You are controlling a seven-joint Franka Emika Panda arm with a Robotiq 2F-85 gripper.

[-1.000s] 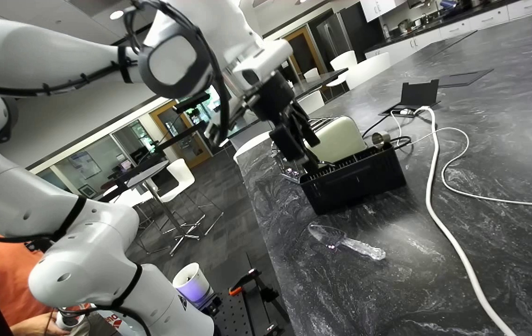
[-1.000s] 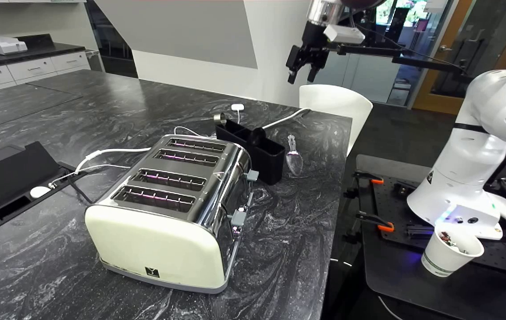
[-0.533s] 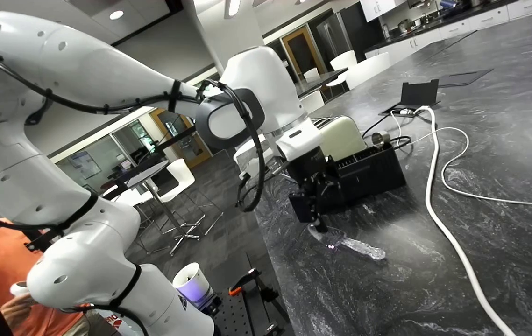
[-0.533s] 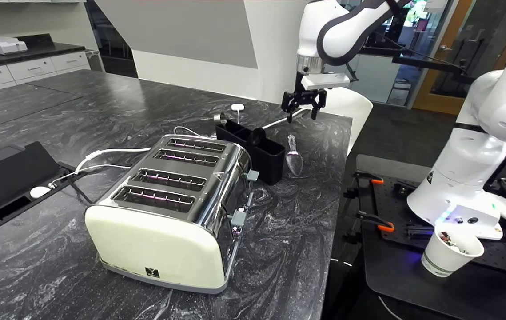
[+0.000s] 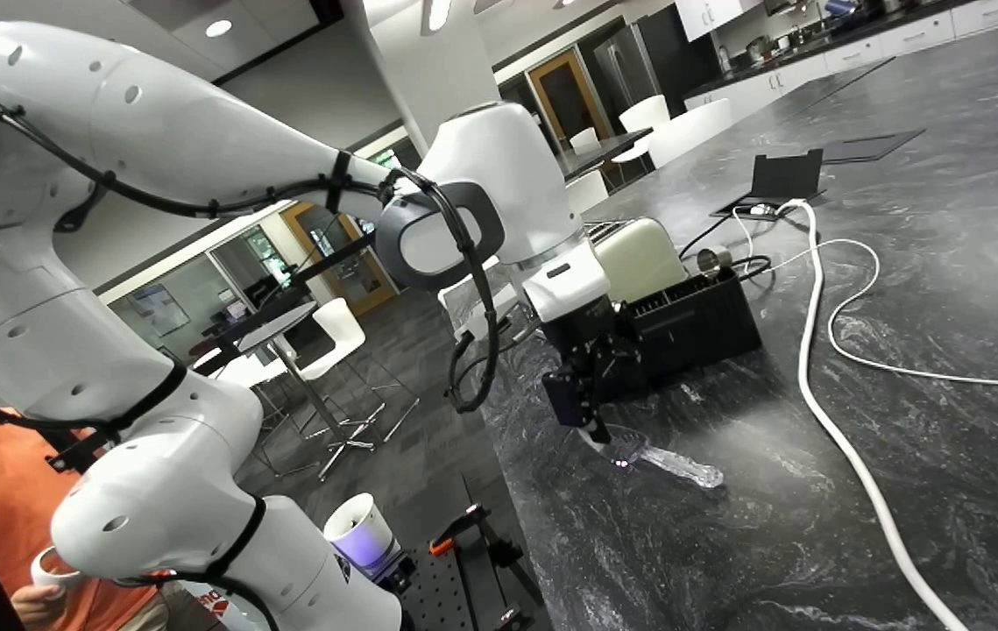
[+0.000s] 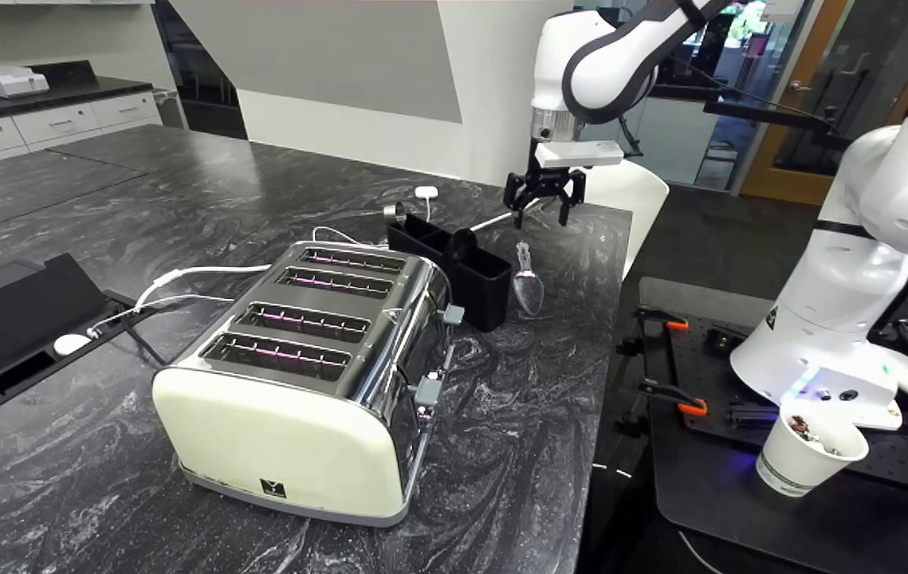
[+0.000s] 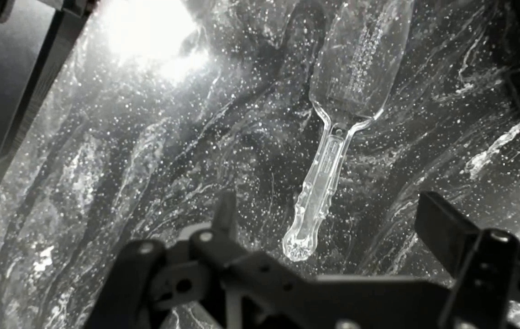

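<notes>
Scoop (image 6: 528,285) lies flat on counter (image 6: 517,446), probably steadied by its broad blade (image 7: 361,64), handle (image 7: 318,189) toward gripper (image 6: 541,221), jaws spread wide, holding nothing.

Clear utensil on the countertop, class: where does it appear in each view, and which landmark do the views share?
In an exterior view: clear utensil below and right of centre, handle rightward.
In an exterior view: clear utensil just right of centre, handle toward the top edge.
Wrist view: clear utensil right of centre, blade cut by the top edge.
Shared landmark: the open gripper.
</notes>
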